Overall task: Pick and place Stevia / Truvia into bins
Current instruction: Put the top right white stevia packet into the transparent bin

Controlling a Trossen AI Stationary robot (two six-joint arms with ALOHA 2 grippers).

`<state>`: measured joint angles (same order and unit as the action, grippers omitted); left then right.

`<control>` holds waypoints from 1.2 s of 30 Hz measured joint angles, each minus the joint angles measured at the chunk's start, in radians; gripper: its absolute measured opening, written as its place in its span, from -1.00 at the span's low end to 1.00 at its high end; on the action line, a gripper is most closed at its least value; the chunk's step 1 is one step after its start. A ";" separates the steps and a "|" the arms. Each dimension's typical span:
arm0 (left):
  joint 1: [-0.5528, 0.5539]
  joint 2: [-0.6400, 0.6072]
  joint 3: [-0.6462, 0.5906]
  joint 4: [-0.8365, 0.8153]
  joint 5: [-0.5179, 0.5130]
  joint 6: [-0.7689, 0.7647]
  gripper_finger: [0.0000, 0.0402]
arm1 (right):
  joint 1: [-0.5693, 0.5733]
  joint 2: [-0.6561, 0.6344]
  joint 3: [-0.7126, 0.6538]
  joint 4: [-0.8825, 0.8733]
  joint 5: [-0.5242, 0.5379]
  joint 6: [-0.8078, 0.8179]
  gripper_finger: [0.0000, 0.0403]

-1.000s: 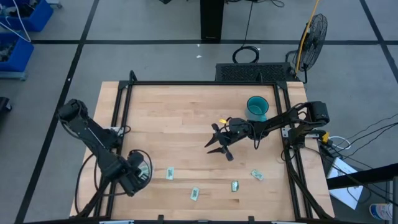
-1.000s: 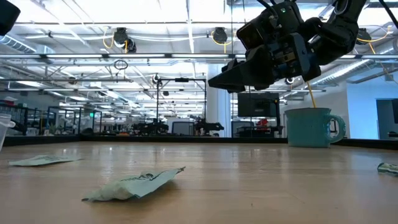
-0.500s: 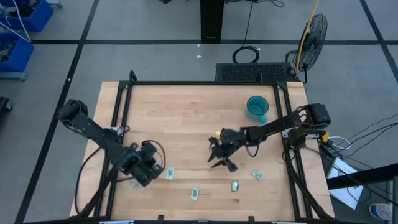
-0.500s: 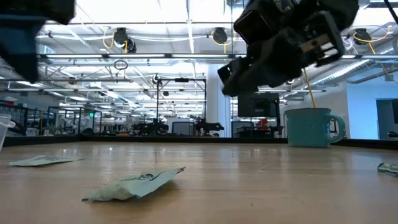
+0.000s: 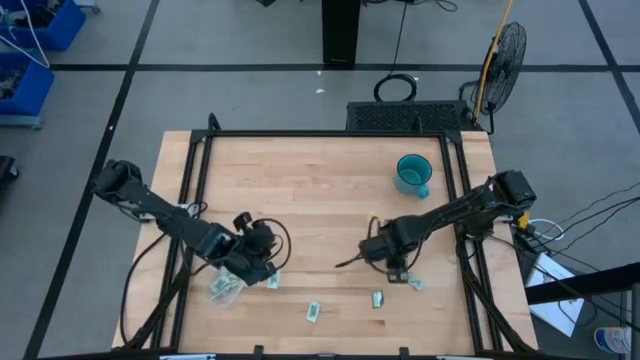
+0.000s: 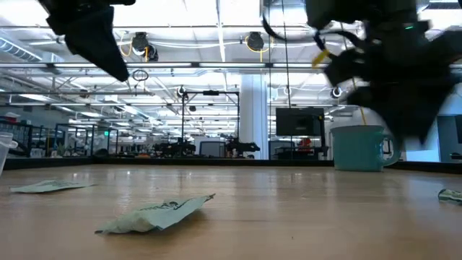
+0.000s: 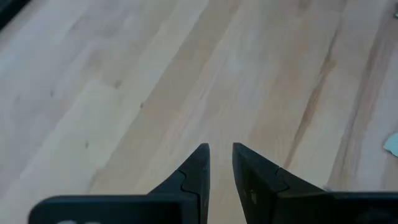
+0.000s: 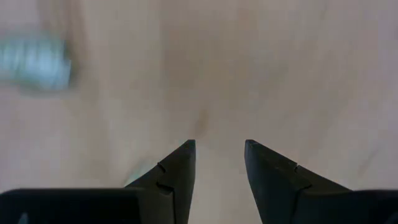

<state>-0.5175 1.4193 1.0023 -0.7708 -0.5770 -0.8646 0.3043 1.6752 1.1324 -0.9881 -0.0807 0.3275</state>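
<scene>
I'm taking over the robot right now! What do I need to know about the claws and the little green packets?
Left claw: slightly open, empty, over bare wood at the table's front left.
Right claw: open, empty, right of the table's middle.
Small flat pale green and white sachets: four lie loose near the front edge.
Shallow clear plastic tub: front left, beside the left claw; it seems to hold some green already.
Left to do: put the four loose ones in the tub.

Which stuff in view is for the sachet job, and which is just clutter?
Job: loose sachets; clear tub; left hand beside the tub; right hand over the table near the sachets.
Clutter: teal cup; fan off the table.
</scene>
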 joint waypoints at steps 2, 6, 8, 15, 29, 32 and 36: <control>0.010 0.000 0.000 0.022 -0.001 0.042 -0.62 | 0.019 0.000 -0.012 -0.094 -0.138 0.104 -0.34; 0.024 0.000 0.000 0.049 -0.018 0.094 -0.62 | 0.069 0.000 -0.053 -0.181 -0.231 0.139 -0.34; 0.030 0.000 0.000 0.058 -0.028 0.110 -0.62 | 0.085 0.000 -0.078 -0.164 -0.234 0.138 -0.34; 0.060 0.000 0.000 0.087 -0.034 0.213 -0.62 | 0.096 0.000 -0.123 -0.033 -0.210 0.130 -0.34; 0.110 0.000 0.000 0.088 -0.025 0.258 -0.62 | 0.096 -0.004 -0.226 0.118 -0.184 0.082 -0.34; 0.114 0.000 0.000 0.088 -0.025 0.258 -0.62 | 0.096 -0.003 -0.228 0.114 -0.187 0.049 -0.37; 0.115 0.000 0.000 0.087 -0.025 0.258 -0.62 | 0.095 -0.006 -0.229 0.104 -0.188 0.014 -0.45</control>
<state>-0.4026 1.4193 1.0027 -0.6834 -0.6018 -0.6064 0.3996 1.6689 0.9035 -0.8841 -0.2685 0.3415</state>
